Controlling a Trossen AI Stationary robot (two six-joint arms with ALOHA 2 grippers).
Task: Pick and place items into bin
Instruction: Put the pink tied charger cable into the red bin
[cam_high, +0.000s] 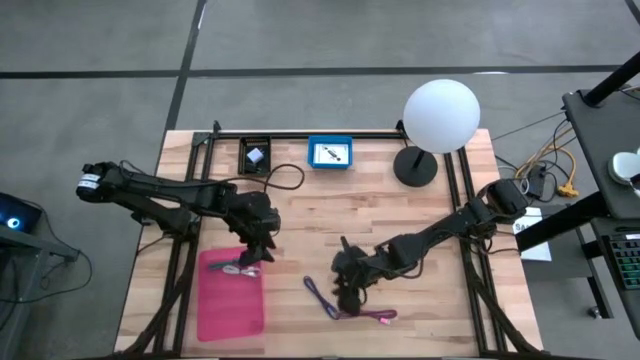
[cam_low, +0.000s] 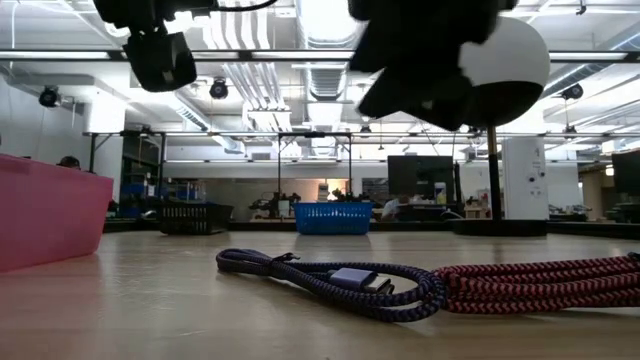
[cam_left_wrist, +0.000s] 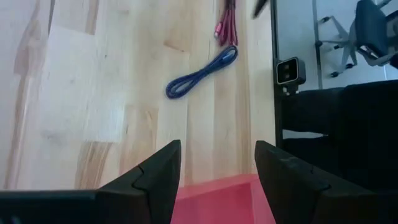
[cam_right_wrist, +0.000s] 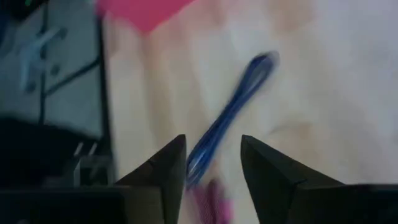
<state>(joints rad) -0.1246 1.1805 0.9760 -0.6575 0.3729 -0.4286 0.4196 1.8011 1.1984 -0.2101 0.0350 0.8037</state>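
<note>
Right gripper (cam_right_wrist: 211, 165) hovers, fingers apart, empty, over braided purple-and-pink cord (cam_high: 345, 303); next: descend, pinch. Left gripper (cam_left_wrist: 217, 165), fingers wide, empty, above pink plastic bin (cam_high: 230, 292).

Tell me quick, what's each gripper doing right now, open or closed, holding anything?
Left gripper: open, empty, over the pink bin.
Right gripper: open, empty, above the blue and pink cord.

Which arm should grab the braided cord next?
Right. The right gripper hovers open directly over the braided blue-and-pink cord; the left gripper is open over the pink rectangular bin.
</note>
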